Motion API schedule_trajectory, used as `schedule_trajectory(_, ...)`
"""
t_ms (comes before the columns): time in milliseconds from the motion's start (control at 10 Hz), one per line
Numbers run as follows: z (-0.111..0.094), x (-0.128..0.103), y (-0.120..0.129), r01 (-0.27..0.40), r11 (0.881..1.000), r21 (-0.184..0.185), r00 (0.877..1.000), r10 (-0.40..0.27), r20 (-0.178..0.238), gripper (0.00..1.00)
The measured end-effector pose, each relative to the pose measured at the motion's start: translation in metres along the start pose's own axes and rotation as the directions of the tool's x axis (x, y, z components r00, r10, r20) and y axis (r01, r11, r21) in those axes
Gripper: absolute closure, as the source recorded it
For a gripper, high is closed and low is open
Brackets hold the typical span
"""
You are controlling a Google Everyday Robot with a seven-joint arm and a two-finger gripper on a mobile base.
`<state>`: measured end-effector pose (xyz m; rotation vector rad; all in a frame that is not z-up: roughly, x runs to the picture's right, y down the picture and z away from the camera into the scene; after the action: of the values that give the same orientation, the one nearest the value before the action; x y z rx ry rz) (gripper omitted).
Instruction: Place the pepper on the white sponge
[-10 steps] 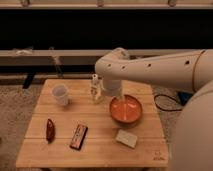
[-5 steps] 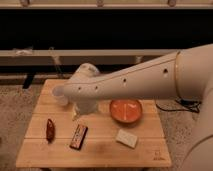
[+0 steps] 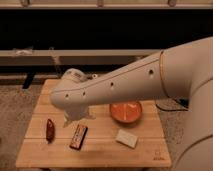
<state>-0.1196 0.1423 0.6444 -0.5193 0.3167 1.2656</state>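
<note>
Jaws released and holding nothing, as far as can be seen, the gripper (image 3: pixel 77 119) hangs over the wooden table (image 3: pixel 100 150), left of the orange bowl (image 3: pixel 125 111) and roughly halfway toward the pepper (image 3: pixel 50 129).

The pepper lies flat and untouched well to the left of the bowl. The white sponge (image 3: pixel 126 138) sits just in front of the bowl, bare. A snack bar (image 3: pixel 78 136) lies front-left of the bowl.

By my reading nothing of the task is done yet: reaching, grasping, carrying and setting down all remain.

Compared with a second ago, the arm has swung away from the bowl's back-left side toward the pepper and now covers the white cup. The objects have not shifted.
</note>
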Motion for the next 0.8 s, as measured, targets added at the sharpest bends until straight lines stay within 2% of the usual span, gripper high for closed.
schedule_trajectory(300,0.014,-0.008,-0.001,-0.009,1.0,-0.029,0.999,0.008,-0.035,0.2)
schedule_trajectory(500,0.027,-0.023,0.027,0.021,0.998,-0.056,0.998,-0.024,-0.059,0.2)
schedule_trajectory(600,0.032,-0.037,0.044,0.032,0.997,-0.067,0.996,-0.037,-0.075,0.2)
schedule_trajectory(800,0.038,-0.053,0.074,0.06,0.995,-0.079,0.994,-0.067,-0.089,0.2)
